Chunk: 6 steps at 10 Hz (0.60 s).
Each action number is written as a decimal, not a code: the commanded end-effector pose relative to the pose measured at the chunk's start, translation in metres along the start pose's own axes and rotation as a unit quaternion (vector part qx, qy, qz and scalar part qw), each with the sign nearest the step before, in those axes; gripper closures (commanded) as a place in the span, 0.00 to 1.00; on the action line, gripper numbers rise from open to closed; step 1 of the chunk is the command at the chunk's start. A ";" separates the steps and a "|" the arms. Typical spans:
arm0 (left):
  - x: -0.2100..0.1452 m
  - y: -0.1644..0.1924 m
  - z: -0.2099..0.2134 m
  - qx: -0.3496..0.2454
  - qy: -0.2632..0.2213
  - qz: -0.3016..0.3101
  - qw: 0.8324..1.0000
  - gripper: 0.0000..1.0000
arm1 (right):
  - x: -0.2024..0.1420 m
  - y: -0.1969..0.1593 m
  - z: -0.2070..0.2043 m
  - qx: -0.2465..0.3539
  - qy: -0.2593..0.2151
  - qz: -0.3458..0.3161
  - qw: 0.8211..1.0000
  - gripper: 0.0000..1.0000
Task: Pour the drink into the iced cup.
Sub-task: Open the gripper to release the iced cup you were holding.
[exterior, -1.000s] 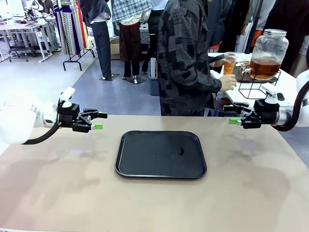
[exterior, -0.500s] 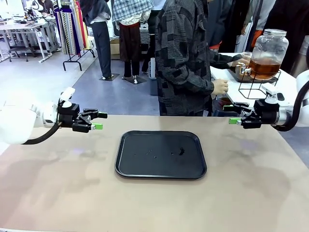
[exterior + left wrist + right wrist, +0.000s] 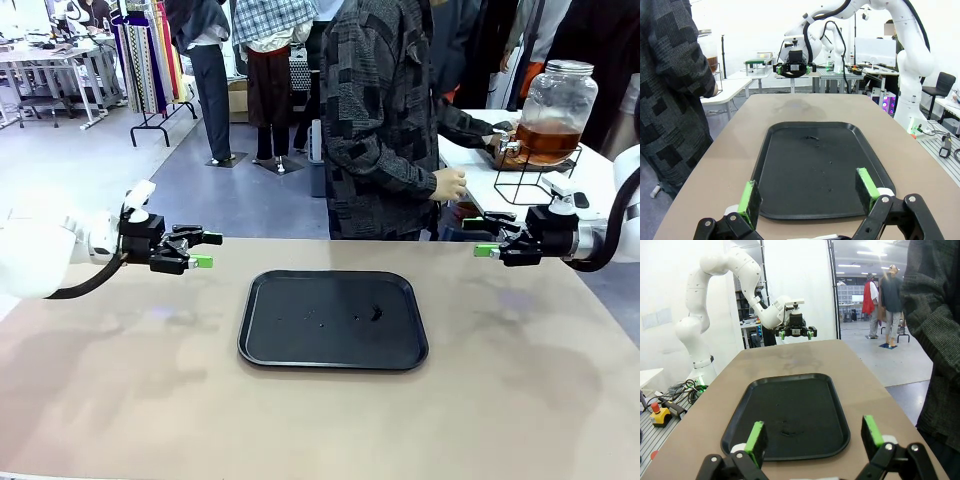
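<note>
The drink [image 3: 547, 141] is sitting as an amber-brown layer in the lower part of a big clear jar [image 3: 556, 108] with a lid and a spigot. The jar is standing on a black wire stand [image 3: 533, 172] on a white side table [image 3: 600, 180], well beyond the far right corner of the tray [image 3: 333, 319]. A person [image 3: 385, 120] in a dark patterned top is standing behind the tray at the far edge of the counter [image 3: 300, 420], turned toward the jar, one hand [image 3: 503, 128] reaching to the spigot side of the jar and the other hand [image 3: 450, 184] hanging lower, nearer the counter. Whether a cup is at the spigot cannot be told.

The black tray is lying flat in the middle of the counter, with a small dark speck and a few droplets on its floor.

The left tool [image 3: 203, 250] is hovering above the counter to the left of the tray, released, its green-padded fingers spread and pointing toward the tray, holding nothing. In the left wrist view its fingers [image 3: 749, 197] are framing the tray's near end with open space between them.

The right tool [image 3: 484, 238] is hovering to the right of the tray, likewise released and empty, pointing toward the tray. In the right wrist view its fingers [image 3: 756, 438] are standing wide apart over the tray's near edge.
</note>
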<state>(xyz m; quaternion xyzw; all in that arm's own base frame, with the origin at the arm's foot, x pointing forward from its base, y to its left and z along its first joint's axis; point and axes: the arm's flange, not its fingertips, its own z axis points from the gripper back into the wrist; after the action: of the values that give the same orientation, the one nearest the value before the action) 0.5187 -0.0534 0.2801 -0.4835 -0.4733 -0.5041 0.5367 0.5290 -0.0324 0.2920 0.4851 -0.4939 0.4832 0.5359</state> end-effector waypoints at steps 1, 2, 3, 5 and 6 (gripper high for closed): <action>0.002 -0.001 0.000 0.001 0.001 -0.001 1.000 0.00 | 0.002 0.000 0.000 0.001 0.000 0.001 1.000 0.00; 0.002 -0.001 0.000 0.001 0.001 -0.001 1.000 0.00 | 0.002 0.000 0.000 0.001 0.000 0.001 1.000 0.00; 0.002 -0.001 0.000 0.001 0.001 -0.001 1.000 0.00 | 0.002 0.000 0.000 0.001 0.000 0.001 1.000 0.00; 0.002 -0.001 0.000 0.001 0.001 -0.001 1.000 0.00 | 0.002 0.000 0.000 0.001 0.000 0.001 1.000 0.00; 0.002 -0.001 0.000 0.001 0.001 -0.001 1.000 0.00 | 0.002 0.000 0.000 0.001 0.000 0.001 1.000 0.00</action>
<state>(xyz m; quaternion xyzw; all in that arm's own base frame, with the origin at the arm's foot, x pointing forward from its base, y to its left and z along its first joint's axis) 0.5187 -0.0534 0.2801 -0.4835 -0.4733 -0.5041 0.5367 0.5290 -0.0324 0.2920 0.4851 -0.4939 0.4832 0.5359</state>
